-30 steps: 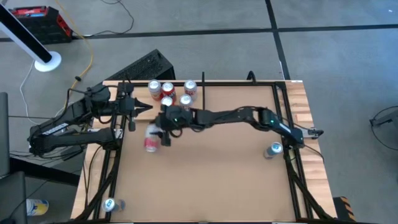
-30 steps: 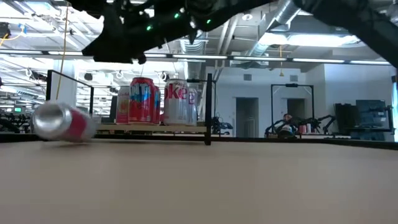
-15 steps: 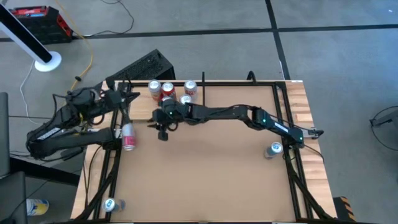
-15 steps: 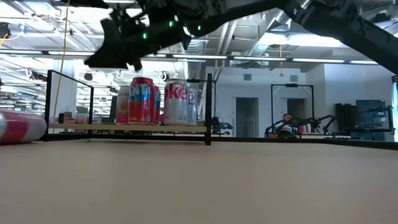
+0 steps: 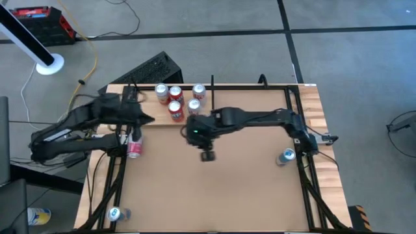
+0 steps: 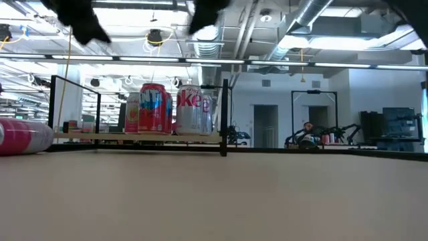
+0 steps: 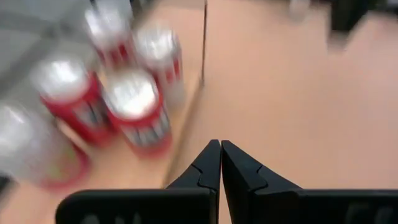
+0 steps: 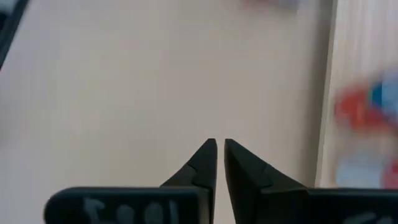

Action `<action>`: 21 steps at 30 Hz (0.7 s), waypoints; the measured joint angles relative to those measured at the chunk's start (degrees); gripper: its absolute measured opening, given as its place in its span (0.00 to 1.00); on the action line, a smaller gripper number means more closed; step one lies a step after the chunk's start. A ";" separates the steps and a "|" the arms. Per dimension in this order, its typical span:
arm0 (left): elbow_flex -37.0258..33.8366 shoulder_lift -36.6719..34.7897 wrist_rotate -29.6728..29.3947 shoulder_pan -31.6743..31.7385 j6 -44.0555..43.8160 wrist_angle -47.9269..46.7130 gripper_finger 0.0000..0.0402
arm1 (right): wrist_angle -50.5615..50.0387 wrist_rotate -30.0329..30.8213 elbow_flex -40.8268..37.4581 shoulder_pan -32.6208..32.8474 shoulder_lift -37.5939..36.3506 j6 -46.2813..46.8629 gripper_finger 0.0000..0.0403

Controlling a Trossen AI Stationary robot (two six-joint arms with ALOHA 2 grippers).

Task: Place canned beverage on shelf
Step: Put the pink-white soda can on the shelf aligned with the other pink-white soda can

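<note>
A red-and-silver canned beverage (image 5: 134, 148) lies on its side on the brown table, at its left edge; the low view has it (image 6: 23, 136) at far left. The pale-wood shelf (image 5: 186, 95) stands at the far side with several upright cans (image 6: 155, 108) on it. My left gripper (image 5: 147, 119) is shut and hangs over the shelf's left end, above and beyond the lying can. In the left wrist view, its fingers (image 7: 221, 149) point at the bare board, right of the shelf's cans (image 7: 140, 109). My right gripper (image 5: 207, 155) hovers high over the table's middle, shut (image 8: 219, 147) on nothing.
One can (image 5: 286, 156) stands at the table's right edge and another (image 5: 116, 213) at the near left corner. Black rails (image 5: 300, 123) run along both side edges. The brown board's middle and near part lie bare.
The lying can has rolled along the table from beside my right gripper to the left edge and stopped there. My right gripper has risen and drawn back toward the table's middle and right. My left gripper swung toward the far edge, then came back over the shelf's left end.
</note>
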 joint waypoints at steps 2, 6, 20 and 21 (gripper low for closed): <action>0.93 4.20 0.04 0.00 -1.76 -3.54 0.00 | -5.45 0.05 0.00 0.57 -2.43 2.42 0.12; 4.14 12.19 0.06 0.00 -5.47 -11.40 0.00 | -8.81 3.28 -2.04 3.21 -7.78 4.81 0.10; 6.91 16.22 0.02 -11.10 -29.33 -31.21 0.00 | 24.96 14.83 -52.89 10.84 -38.92 5.30 0.07; 6.91 16.24 -0.26 -11.90 -31.12 -31.45 0.00 | 31.11 14.88 -57.62 10.84 -41.48 5.24 0.08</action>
